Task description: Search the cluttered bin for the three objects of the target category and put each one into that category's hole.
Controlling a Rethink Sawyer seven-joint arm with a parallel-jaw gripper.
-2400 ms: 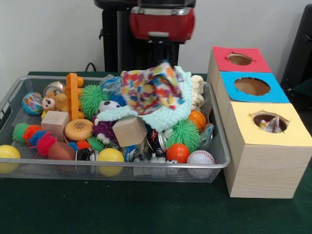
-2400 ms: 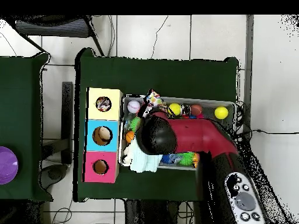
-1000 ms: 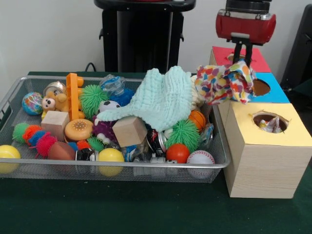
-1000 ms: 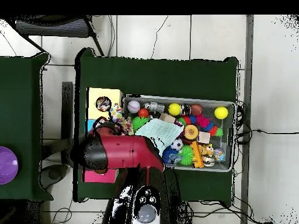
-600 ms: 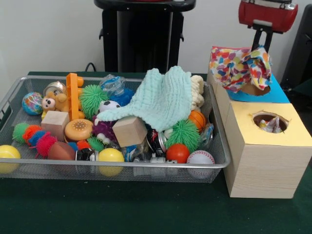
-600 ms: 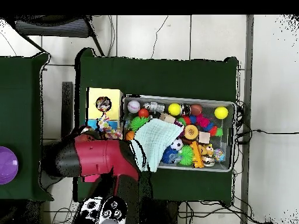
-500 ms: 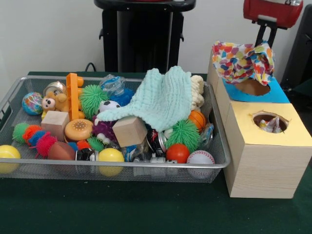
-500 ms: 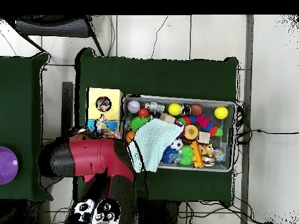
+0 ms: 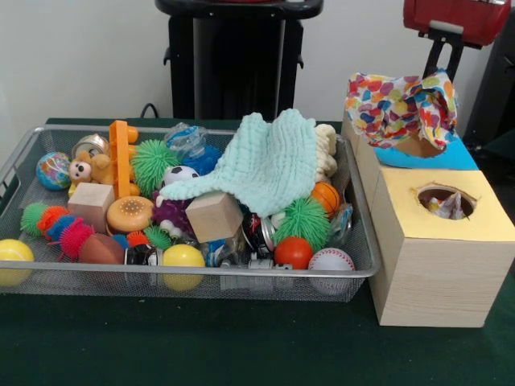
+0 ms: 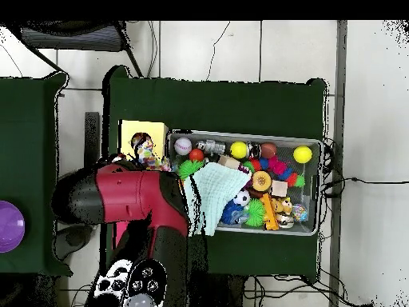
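Note:
My gripper (image 9: 438, 68) hangs at the top right of the front view, shut on a polka-dot cloth (image 9: 398, 108). The cloth dangles over the blue-topped box (image 9: 465, 158) and hides the red one behind it. In the overhead view the cloth (image 10: 147, 154) lies at the edge of the yellow top (image 10: 130, 132), beside its round hole (image 10: 140, 142); the red arm (image 10: 120, 196) covers the gripper there. The yellow hole (image 9: 445, 201) holds a bit of dotted cloth (image 9: 451, 208). The wire mesh bin (image 9: 201, 273) is full of toys, with no other dotted cloth showing.
A mint green waffle cloth (image 9: 269, 165) drapes over the toys in the bin's middle. Around it lie wooden cubes (image 9: 213, 215), yellow balls (image 9: 183, 257), a baseball (image 9: 331, 260) and green spiky balls (image 9: 303, 221). A purple bowl (image 10: 9, 226) sits on the side table.
My gripper lifted the polka-dot cloth out of the bin and carried it over the boxes. In the last half second it shifted from the blue top toward the yellow one.

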